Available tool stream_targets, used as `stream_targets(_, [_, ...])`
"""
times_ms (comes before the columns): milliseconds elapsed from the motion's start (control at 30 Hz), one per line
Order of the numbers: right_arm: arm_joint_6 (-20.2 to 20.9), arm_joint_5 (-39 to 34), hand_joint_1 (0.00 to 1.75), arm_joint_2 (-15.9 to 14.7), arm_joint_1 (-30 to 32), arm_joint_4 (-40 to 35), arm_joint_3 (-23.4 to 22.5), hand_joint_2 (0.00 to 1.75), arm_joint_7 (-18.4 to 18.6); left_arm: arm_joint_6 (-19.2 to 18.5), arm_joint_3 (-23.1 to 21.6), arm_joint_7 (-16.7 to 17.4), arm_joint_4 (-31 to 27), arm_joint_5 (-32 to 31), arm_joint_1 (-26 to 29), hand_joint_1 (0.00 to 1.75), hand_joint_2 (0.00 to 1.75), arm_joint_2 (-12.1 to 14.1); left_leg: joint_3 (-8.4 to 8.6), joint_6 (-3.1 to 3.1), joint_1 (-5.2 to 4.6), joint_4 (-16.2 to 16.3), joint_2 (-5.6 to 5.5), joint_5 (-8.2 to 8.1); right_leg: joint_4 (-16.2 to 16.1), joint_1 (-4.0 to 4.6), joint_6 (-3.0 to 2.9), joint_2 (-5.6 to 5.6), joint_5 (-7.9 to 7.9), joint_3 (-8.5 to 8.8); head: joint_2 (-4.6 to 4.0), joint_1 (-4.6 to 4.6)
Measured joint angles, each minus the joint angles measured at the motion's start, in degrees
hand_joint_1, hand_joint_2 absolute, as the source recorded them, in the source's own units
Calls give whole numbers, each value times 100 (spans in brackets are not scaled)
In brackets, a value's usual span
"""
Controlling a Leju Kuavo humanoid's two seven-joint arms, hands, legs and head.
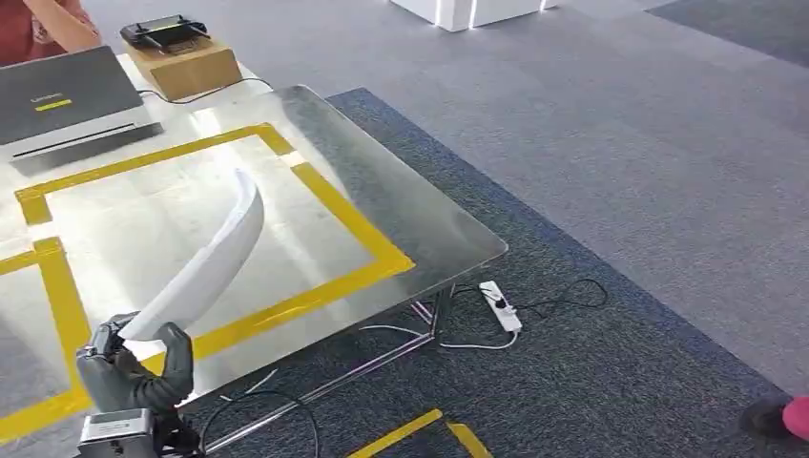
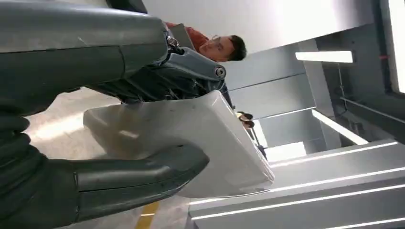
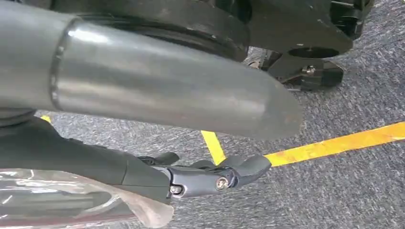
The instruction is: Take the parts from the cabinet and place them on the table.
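- The left hand gripped the lower end of the white curved part, which rose tilted over the steel table near its front edge.
- The right hand hung over carpet; it was open and empty, a clear plastic wrap covering part of it.

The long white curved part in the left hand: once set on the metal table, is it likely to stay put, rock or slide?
The white part keeps its arc while the left hand grips one end, so it is probably rigid. Its curve suggests it may rock when released. Both it and the table look smooth and glossy, so it could slide easily.
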Motion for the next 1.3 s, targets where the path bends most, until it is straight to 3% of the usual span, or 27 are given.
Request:
stream_targets(233, [0,-2,0,0,0,0,0,0,9,5,0,18,0,2,0,175,175,4,-22,46,-20,101,8,-68,44,-19,47,0,-27,-2,0,-4])
stream_targets(400, [-2,7,0,0,-11,-2,0,0,13,17,0,61,0,2,0,175,175,11,-53,133,-19,126,-8,-76,58,-19,114,-41,-39,24,0,-2])
stream_targets(433, [-4,7,0,0,-13,0,0,0,18,18,0,66,0,2,2,175,175,9,-28,172,22,84,-9,-41,115,-45,134,44,-133,-50,0,-2])
stream_targets(467, [-9,7,0,0,-12,0,0,0,18,22,0,66,0,2,-10,175,175,9,-37,189,20,86,-10,-30,357,-33,129,179,-318,-150,0,13])
stream_targets(533, [-9,0,0,-2,-3,0,0,0,22,24,0,72,0,13,-13,175,175,0,-74,208,-1,96,-17,-19,1415,-35,131,314,-839,-652,0,15])
stream_targets(567, [-9,-2,0,-2,4,2,0,0,29,24,0,72,4,17,-11,175,175,0,-97,211,-13,111,-29,-16,1914,-32,130,330,-1003,-907,0,26])
stream_targets(600, [-9,-7,0,-2,13,2,0,0,37,24,0,72,7,20,-11,175,175,0,-119,211,-21,135,-46,-16,2159,-32,123,332,-1019,-1048,0,17])
stream_targets(633, [-9,-7,0,-2,16,2,0,0,37,24,0,72,11,20,-11,175,175,0,-138,211,-24,163,-62,-21,2080,-33,113,332,-889,-1036,0,22])
stream_targets(667, [-11,-7,0,-2,16,2,0,0,39,24,0,72,11,20,-12,175,175,0,-156,206,-25,193,-81,-27,1735,-33,100,332,-640,-894,0,24])
stream_targets(733, [-11,-7,0,-7,10,2,0,0,37,24,0,74,11,20,-13,175,175,-2,-178,174,-21,260,-114,-48,687,-38,67,346,-102,-398,0,24])
stream_targets(767, [-11,-7,0,-7,-1,2,0,0,37,24,0,74,11,20,-13,175,175,-4,-207,148,-36,296,-122,-58,433,-35,56,413,-172,-276,0,22])
stream_targets(800, [-13,-7,0,-7,-5,2,0,0,37,26,0,74,11,22,-17,175,175,-4,-263,111,-59,364,-145,-58,403,-29,29,420,-130,-254,0,15])
stream_targets(900, [-13,-7,0,-7,10,2,0,0,39,26,0,74,11,22,-15,175,175,-7,-326,-10,-39,366,-152,24,477,1,-58,410,-73,-350,0,13])
stream_targets(933, [-13,-9,0,-7,8,2,0,0,39,26,0,74,11,22,-14,175,175,-4,-354,-37,-24,408,-152,-43,442,-46,-118,373,-18,-372,0,18])
stream_targets(967, [-13,-9,0,-7,2,2,0,0,39,26,0,74,11,22,-19,175,175,-4,-403,-84,-20,557,-136,-251,443,-41,-159,358,7,-401,0,2])
stream_targets(1000, [-20,-9,0,-7,0,4,0,0,39,26,0,74,11,24,-23,175,175,-2,-524,-119,-3,923,-134,-546,445,-38,-196,342,34,-444,0,-17])
stream_targets(1067, [-17,-9,0,-7,2,7,0,0,39,26,0,74,11,26,-20,175,175,0,-829,-166,21,1833,-132,-1049,459,-27,-207,307,104,-558,0,-15])
stream_targets(1100, [-17,-9,0,-7,2,7,0,0,39,26,0,74,13,28,-20,175,175,0,-896,-178,28,2132,-132,-1180,476,-24,-205,291,143,-629,0,-15])
stream_targets(1133, [-17,-9,0,-7,2,7,0,0,39,26,0,74,15,30,-19,175,175,2,-813,-181,34,2116,-131,-1154,498,-23,-199,279,181,-704,0,-15])
stream_targets(1167, [-18,-9,0,-7,2,7,0,0,39,26,0,74,15,31,-19,175,175,6,-614,-173,36,1852,-130,-1021,519,-23,-191,271,212,-767,0,-13])
stream_targets(1233, [-17,-9,0,-7,-1,7,0,0,39,26,0,74,15,31,-25,175,175,7,67,-130,35,795,-119,-634,557,-23,-155,269,276,-866,0,-15])
stream_targets(1267, [-17,-7,0,-7,-6,7,0,0,39,26,-2,74,15,31,-38,175,175,7,357,-93,29,318,-98,-605,572,-23,-126,266,311,-881,0,-15])
stream_targets(1300, [-17,-7,0,-7,-5,7,0,0,39,26,-2,76,15,29,-45,175,175,4,351,-59,-5,246,-93,-606,583,12,-84,264,344,-908,0,0])
